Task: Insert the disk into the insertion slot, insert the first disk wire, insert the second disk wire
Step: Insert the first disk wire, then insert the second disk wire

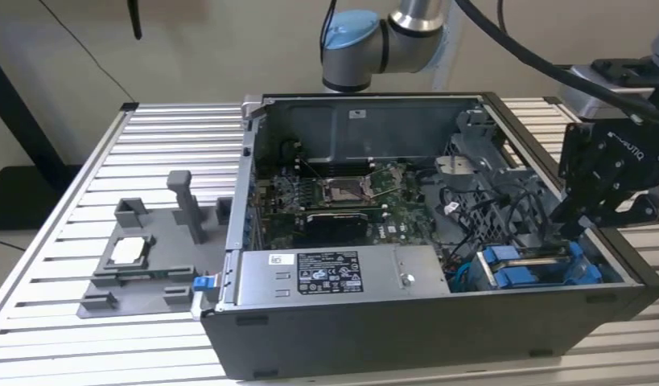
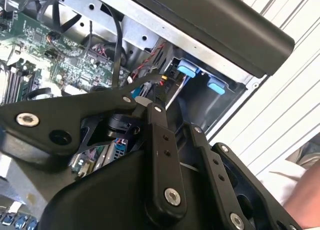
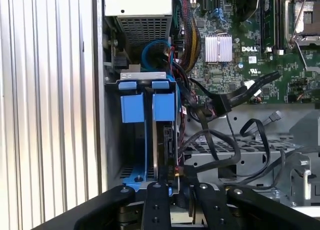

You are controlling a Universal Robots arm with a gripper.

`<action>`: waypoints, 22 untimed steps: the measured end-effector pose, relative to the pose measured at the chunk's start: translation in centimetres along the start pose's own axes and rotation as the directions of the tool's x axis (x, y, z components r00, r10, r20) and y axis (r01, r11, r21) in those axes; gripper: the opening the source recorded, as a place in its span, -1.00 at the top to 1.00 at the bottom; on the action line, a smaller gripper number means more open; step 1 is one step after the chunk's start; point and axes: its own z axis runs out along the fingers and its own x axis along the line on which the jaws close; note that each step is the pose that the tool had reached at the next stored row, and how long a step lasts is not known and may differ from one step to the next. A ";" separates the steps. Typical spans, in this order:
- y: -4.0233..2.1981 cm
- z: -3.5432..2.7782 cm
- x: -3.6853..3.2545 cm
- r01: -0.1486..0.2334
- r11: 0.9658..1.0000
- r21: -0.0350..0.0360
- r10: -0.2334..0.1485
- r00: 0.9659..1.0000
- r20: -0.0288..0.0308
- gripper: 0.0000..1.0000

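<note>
The disk sits in its blue carrier inside the insertion slot, a grey cage with blue fittings at the case's front corner on the exterior view's right. In the first wrist view the disk stands edge-on behind the blue tabs. My gripper hangs just over the disk's rear end. Its fingers are closed on a black wire connector with red strands, right at the disk's edge. In the second wrist view the connector sits at the fingertip, beside the blue tabs.
The grey labelled power-supply box lies beside the cage. Loose black cables hang over the motherboard near my gripper. A grey fixture stands on the slatted table at the exterior view's left. A person's hand is outside the case wall.
</note>
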 end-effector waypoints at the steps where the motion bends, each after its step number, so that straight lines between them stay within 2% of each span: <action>1: 0.01 -0.01 -0.01 0.000 1.000 0.003 0.000 1.000 0.000 0.47; 5: 0.01 -0.04 -0.01 0.000 1.000 0.004 0.000 1.000 0.000 0.47; 10: 0.15 -0.73 -0.06 0.000 1.000 0.004 0.000 1.000 0.000 0.47; 17: 0.84 -1.18 -0.56 -0.001 1.000 0.007 0.001 1.000 -0.001 0.47; 22: 1.31 -1.29 -1.14 -0.001 1.000 0.008 0.001 1.000 -0.001 0.47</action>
